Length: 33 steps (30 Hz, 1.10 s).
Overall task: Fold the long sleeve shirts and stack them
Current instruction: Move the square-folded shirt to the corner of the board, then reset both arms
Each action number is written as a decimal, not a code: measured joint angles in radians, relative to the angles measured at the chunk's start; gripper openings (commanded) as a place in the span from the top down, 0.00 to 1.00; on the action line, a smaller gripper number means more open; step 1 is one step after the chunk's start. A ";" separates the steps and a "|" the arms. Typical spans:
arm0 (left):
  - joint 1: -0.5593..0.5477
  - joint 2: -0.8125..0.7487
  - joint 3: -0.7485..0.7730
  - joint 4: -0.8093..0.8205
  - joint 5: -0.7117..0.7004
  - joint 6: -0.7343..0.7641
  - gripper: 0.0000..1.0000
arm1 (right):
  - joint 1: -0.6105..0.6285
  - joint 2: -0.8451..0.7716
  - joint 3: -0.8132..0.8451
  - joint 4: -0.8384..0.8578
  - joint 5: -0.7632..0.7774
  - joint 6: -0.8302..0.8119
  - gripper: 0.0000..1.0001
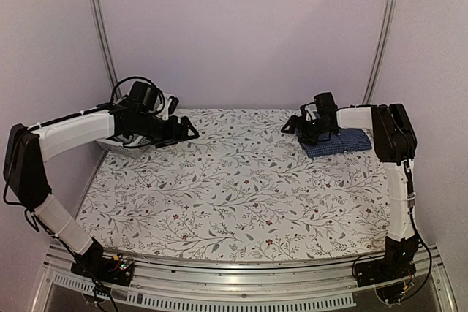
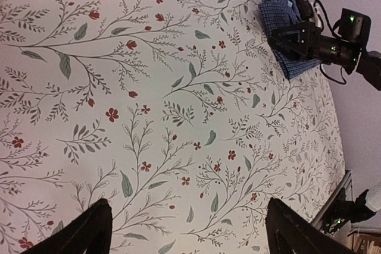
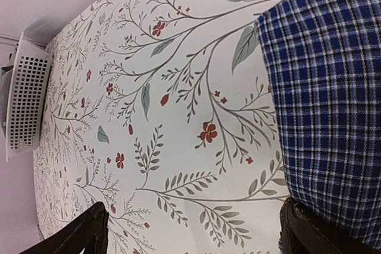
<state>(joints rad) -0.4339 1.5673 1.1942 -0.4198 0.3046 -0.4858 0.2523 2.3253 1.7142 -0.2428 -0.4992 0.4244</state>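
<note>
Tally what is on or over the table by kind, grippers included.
Shirts: 1, the blue checked shirt
Baskets: 1, the white basket
Grippers: 2, the left gripper and the right gripper, both open
Total: 4

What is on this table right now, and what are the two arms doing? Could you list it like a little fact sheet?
Table cover: flowered cloth
Shirt: one blue checked shirt, folded, at the far right side
Basket: white basket at the far left side, contents hidden
Left arm: left gripper open, empty, above bare cloth
Right arm: right gripper open, empty, at the shirt's edge
Stack: only one shirt shows
</note>
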 measured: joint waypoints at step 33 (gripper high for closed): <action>-0.169 -0.254 -0.217 0.222 -0.150 0.002 0.00 | 0.318 -1.200 -0.813 0.043 0.492 -0.019 0.01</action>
<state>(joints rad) -0.6029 1.3132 0.9775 -0.1982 0.1543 -0.4843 0.5701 1.1252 0.9009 -0.1993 -0.0067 0.4049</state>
